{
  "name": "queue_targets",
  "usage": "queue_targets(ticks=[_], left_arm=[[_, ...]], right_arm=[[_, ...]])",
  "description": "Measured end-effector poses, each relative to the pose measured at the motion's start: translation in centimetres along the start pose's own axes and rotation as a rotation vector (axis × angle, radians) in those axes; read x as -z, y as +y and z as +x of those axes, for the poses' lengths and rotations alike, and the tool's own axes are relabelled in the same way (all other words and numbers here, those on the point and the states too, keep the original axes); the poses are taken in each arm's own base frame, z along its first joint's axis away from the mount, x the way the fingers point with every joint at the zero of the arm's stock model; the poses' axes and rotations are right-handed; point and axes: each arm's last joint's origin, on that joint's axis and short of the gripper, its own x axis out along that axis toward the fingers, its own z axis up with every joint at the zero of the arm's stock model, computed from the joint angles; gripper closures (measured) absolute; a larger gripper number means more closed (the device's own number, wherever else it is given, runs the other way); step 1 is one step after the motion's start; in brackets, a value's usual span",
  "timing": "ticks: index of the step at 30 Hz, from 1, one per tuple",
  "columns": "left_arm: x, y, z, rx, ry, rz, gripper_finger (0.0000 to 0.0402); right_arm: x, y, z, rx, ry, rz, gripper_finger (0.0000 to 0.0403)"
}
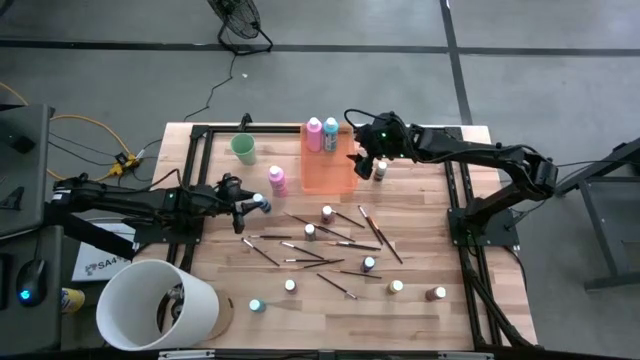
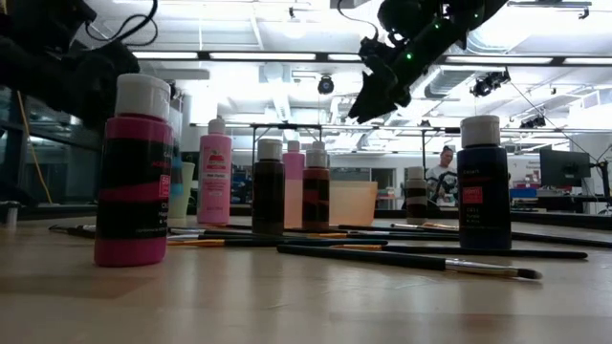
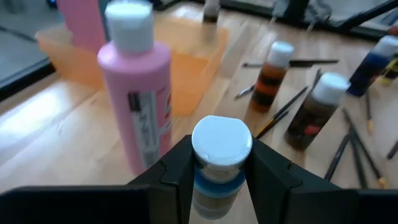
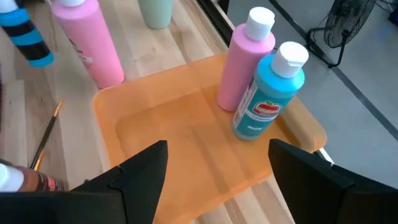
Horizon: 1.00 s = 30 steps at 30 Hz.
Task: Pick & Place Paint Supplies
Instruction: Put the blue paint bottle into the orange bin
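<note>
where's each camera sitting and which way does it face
High: overhead, straight down on the table; both arms show.
Low: at tabletop height, level past a pink bottle into the room; right arm above.
Left wrist: on the left arm, left gripper shut on a small white-capped bottle.
Right wrist: on the right arm, open right gripper above the orange tray.
Shared: both wrist views show the tray.

Two tall bottles (image 1: 322,134) stand in the tray's (image 1: 328,175) far corner. A cup (image 1: 243,149) sits left of it, with brushes (image 1: 330,245) and small bottles (image 1: 327,213) scattered nearer.
</note>
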Motion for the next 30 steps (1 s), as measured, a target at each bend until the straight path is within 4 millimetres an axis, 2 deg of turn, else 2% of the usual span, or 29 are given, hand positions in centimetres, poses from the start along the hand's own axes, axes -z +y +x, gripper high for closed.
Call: queue_targets(ticks=[10, 15, 20, 25, 30], left_arm=[[-1.5, -0.4, -0.1, 0.048, -0.147, 0.060, 0.0290], [-2.9, -0.6, -0.3, 0.054, -0.278, 0.125, 0.0289], [-5.1, -1.0, -0.4, 0.013, -0.323, 0.236, 0.0289], [-7.8, -1.4, 0.9, -0.057, -0.339, 0.375, 0.0289], [-10.3, -0.5, 4.1, -0.056, -0.289, 0.439, 0.0288]], right_arm=[[-0.2, 0.8, 0.1, -0.017, -0.046, 0.000, 0.0129], [-0.3, 0.8, 0.1, -0.016, -0.055, 0.000, 0.0129], [-0.3, 0.7, 0.1, 0.014, -0.054, 0.000, 0.0129], [-0.4, 0.5, -0.5, 0.062, -0.066, 0.004, 0.0129], [-1.0, 0.5, -2.1, 0.063, -0.108, 0.003, 0.0129]])
